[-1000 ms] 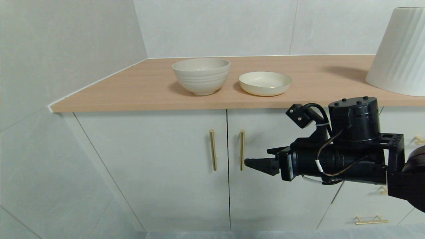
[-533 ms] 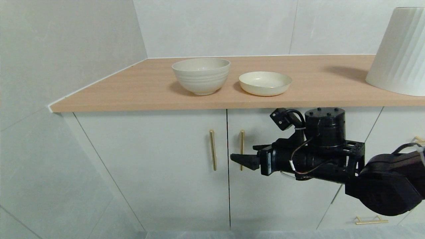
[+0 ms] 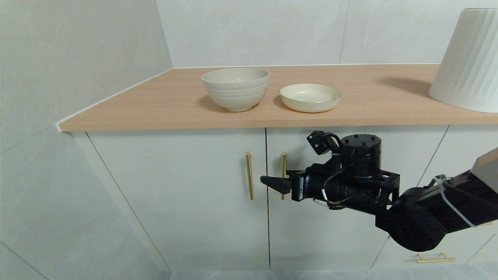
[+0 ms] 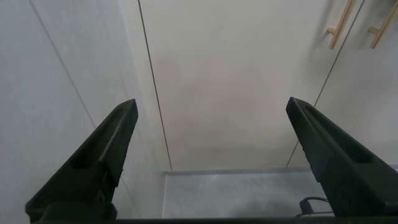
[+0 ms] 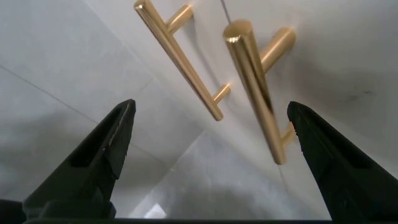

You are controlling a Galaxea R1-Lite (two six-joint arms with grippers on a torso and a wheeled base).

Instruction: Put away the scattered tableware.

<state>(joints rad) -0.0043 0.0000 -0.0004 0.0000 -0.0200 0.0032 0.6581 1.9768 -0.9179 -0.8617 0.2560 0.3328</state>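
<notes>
- The deep ribbed bowl (image 3: 235, 88) stands upright on the wooden counter (image 3: 155, 107), towards the corner where the tiled walls meet.
- A shallow dish (image 3: 310, 97) sits just beside the bowl on its right. The two are apart, and both are set back from the counter's front edge.
- My right gripper (image 3: 277, 181) hangs below the counter's edge, level with the two upright brass handles of the closed cabinet doors (image 3: 186, 194). Its fingers point left across the right door's handle (image 3: 283, 167), and the foremost tip reaches the seam between the doors, short of the left door's handle (image 3: 249, 175).
- From the right wrist camera, that gripper's jaws are spread wide and hold nothing. Both brass handles show close ahead between the fingers. I cannot tell whether a finger touches either one.
- My left gripper (image 4: 211, 158) is also spread wide and holds nothing. It faces the lower part of a pale cabinet door with a strip of grey floor (image 4: 236, 193) beneath, well apart from the bowl and dish.
- A pleated white lampshade (image 3: 467, 58) stands on the counter at the far right, well away from the dish.
- A short horizontal brass pull (image 3: 432, 257) shows low on the cabinet front to the right.
</notes>
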